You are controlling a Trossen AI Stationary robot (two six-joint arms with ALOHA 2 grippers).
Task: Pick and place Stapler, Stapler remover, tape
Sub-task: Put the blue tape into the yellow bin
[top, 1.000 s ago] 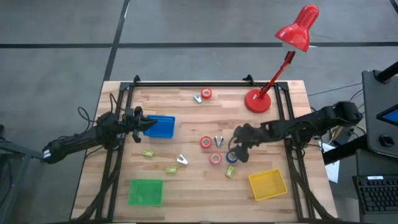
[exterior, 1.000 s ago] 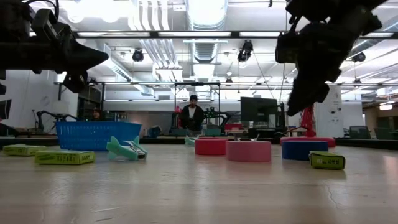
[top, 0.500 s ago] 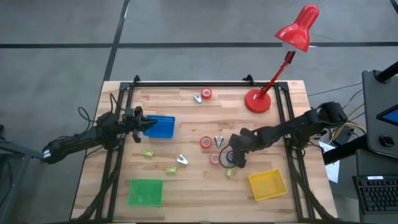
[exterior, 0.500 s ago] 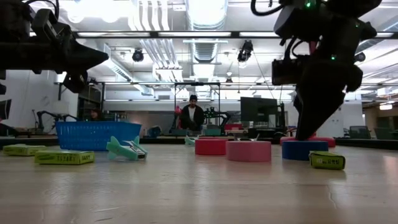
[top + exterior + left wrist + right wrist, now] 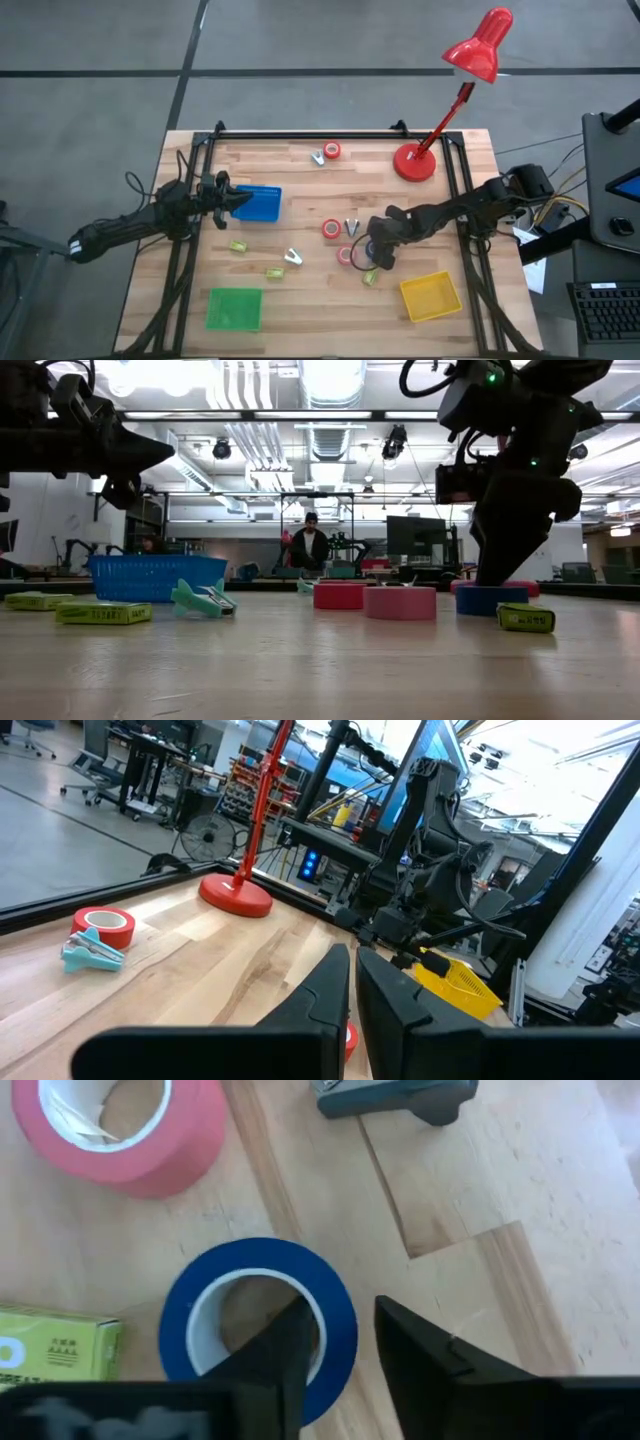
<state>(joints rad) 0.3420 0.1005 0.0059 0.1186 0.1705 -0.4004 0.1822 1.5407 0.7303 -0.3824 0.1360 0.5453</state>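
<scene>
Wooden table [image 5: 300,300], right end effector [image 5: 335,1345] straddling blue tape [image 5: 200,1305] wall, fingers apart

The right gripper [image 5: 340,1342] has descended, jaws straddling the blue tape [image 5: 258,1325] wall.

Worktop [image 5: 300,215] pale wood planks, matt, grain visible. Blue tape roll [image 5: 262,1325] smooth, slight sheen, pale inner core. Red tape roll [image 5: 115,1130] smooth. Lamp [image 5: 455,75] at far right corner glossy red. Right gripper [image 5: 340,1345] fingers matt black.

blue tape [image 5: 258,1325] flat, red tape [image 5: 118,1125] nearby
</scene>
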